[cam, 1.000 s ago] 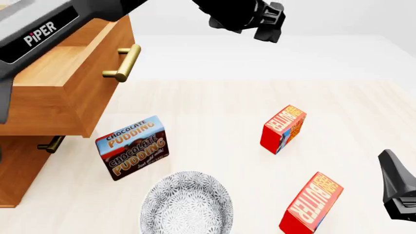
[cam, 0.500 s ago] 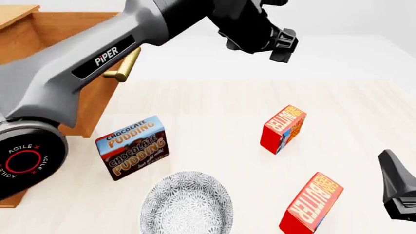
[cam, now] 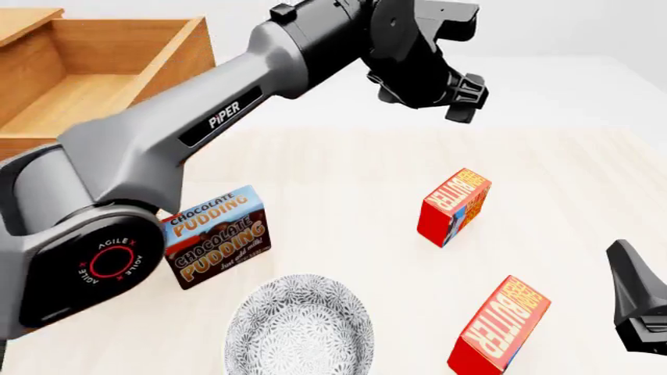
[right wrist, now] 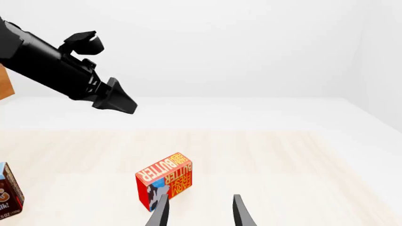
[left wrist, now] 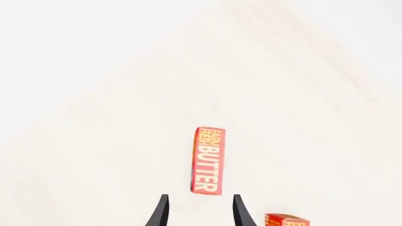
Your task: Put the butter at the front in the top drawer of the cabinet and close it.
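Observation:
Two identical butter cartons stand on the table: the front one at the near right, the other further back. The top drawer of the cabinet stands pulled open and empty at the far left; its handle is hidden behind my left arm. My left gripper is open and empty, high above the table on the near side of the far carton. In the left wrist view a butter carton lies ahead of the fingers, and a second one is at the edge. My right gripper is open and empty, right of the front carton.
A chocolate pudding box stands at the near left, also in the right wrist view. A patterned grey plate lies at the front middle. My left arm crosses over the left half. The right wrist view shows a butter carton.
My left arm has swung right and down, away from the drawer, which now shows open but still partly covered. Its gripper has moved toward the far butter carton. The right gripper and cartons have not moved.

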{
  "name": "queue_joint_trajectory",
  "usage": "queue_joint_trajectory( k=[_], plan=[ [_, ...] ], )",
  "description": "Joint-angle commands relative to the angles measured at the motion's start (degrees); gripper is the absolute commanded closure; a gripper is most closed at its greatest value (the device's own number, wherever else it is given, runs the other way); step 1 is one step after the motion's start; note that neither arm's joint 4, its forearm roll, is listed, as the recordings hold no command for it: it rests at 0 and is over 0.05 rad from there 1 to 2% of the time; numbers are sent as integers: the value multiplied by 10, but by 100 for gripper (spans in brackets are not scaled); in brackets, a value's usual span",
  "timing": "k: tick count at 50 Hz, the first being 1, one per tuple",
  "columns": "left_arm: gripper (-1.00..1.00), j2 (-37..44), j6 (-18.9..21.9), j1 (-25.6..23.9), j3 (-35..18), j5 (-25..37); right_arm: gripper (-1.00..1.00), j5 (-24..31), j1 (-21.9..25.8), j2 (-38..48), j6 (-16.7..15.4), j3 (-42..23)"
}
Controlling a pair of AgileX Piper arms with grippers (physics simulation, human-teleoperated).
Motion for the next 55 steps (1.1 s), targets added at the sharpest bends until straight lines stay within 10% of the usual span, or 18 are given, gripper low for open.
queue_joint_trajectory(
  k=[1,55],
  plan=[
    [-100,20,-8,-5,-1,-11,-100,-1,0,0,0,1],
    [-100,128,-33,-21,-69,-13,-100,-1,0,0,0,1]
  ],
)
